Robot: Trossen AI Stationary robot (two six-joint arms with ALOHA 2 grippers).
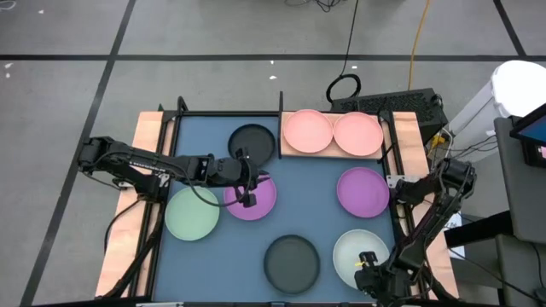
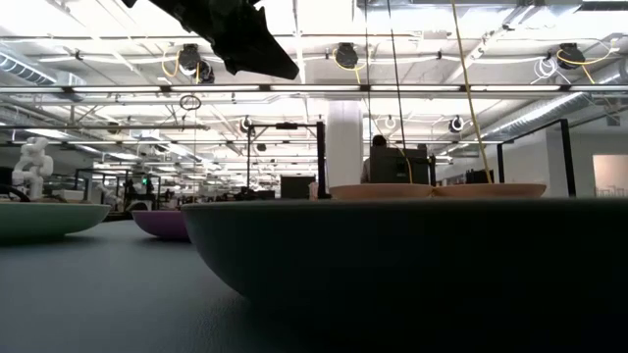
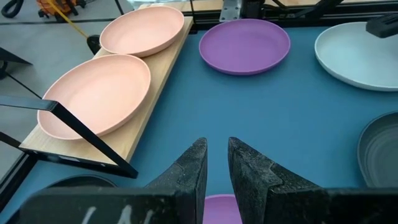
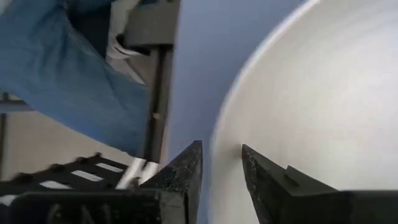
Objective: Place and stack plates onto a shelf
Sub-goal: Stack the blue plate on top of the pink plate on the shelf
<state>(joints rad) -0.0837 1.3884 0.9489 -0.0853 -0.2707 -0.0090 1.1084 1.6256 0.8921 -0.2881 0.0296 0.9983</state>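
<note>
Underneath, blue mat (image 1: pixel 290 205) on tabletop; grey tiled floor (image 1: pixel 68 85) around. Counted: two pink plates (image 1: pixel 307 130) side by side on shelf (image 1: pixel 290 152); two purple (image 1: pixel 363 191), one pale green (image 1: pixel 192 212), one white, two black (image 1: pixel 291 263) on mat. Left pincer (image 1: pixel 248 189) over purple plate (image 1: pixel 253 201), slightly parted, empty. Right pincer (image 4: pixel 221 168) part open astride white plate rim (image 4: pixel 311 112).

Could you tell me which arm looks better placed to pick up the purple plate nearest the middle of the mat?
Left, probably. The left gripper hovers right over that purple plate, fingers slightly apart. The right gripper sits at the white plate in the near right corner.
</note>
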